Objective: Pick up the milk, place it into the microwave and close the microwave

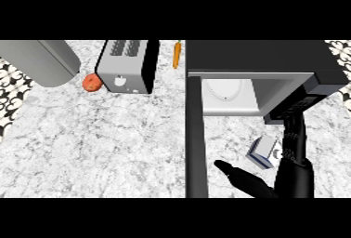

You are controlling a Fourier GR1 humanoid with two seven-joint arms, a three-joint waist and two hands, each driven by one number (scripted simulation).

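Only one milk carton (263, 152) beside right hand (291, 162).

There is one view only, from the robot's head, looking steeply down on the counter (89, 139). The right hand (291, 162) enters from the lower edge, at the right side. Beyond its fingertips stands the open microwave (260, 69); well to its left and farther away is the toaster (126, 65). No second view shares the scene.
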